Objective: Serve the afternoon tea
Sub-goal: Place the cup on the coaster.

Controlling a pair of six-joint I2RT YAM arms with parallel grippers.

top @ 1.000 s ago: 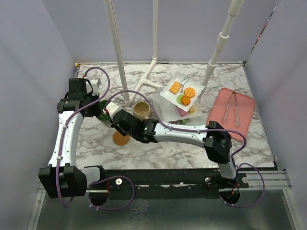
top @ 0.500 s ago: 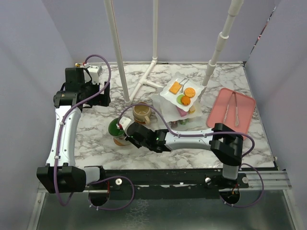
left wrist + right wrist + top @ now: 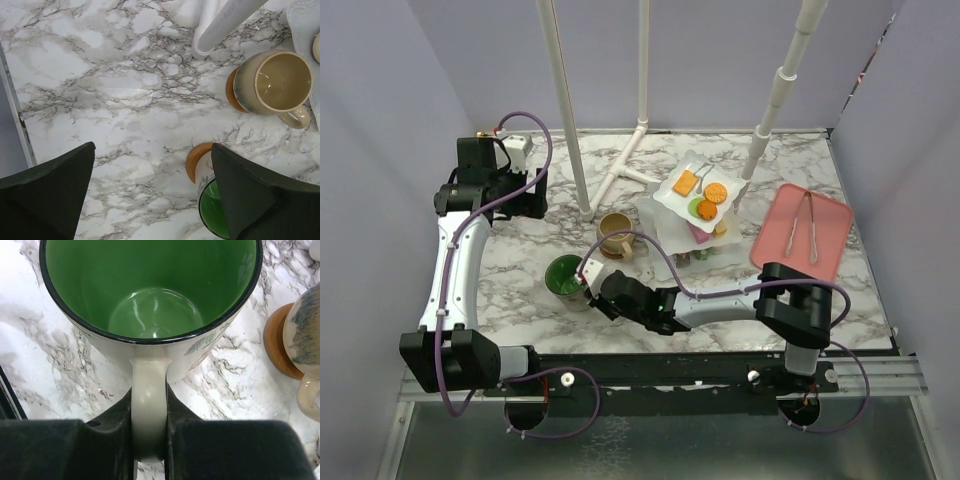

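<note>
The green-lined mug [image 3: 564, 277] is at the front left of the marble table, and my right gripper [image 3: 592, 284] is shut on its white handle [image 3: 148, 410]. In the right wrist view that gripper [image 3: 148, 402] pinches the handle from both sides. A brown coaster [image 3: 195, 161] shows partly beneath the green-lined mug [image 3: 216, 212]; whether the mug rests on it I cannot tell. The beige mug [image 3: 617, 233] stands on its own coaster [image 3: 230, 91]. The white tiered stand [image 3: 698, 205] carries toy pastries. My left gripper [image 3: 523, 196] hangs open and empty at the back left, well away from both mugs.
White pipe posts [image 3: 570, 120] rise from the table behind the mugs, one foot [image 3: 210, 37] close to the beige mug. A pink tray [image 3: 805, 232] with tongs lies at the right. The right arm stretches low across the front of the table.
My left gripper opened, let go of the green-lined mug and drew back to the rear left. My right gripper carried the mug forward over the coaster.
</note>
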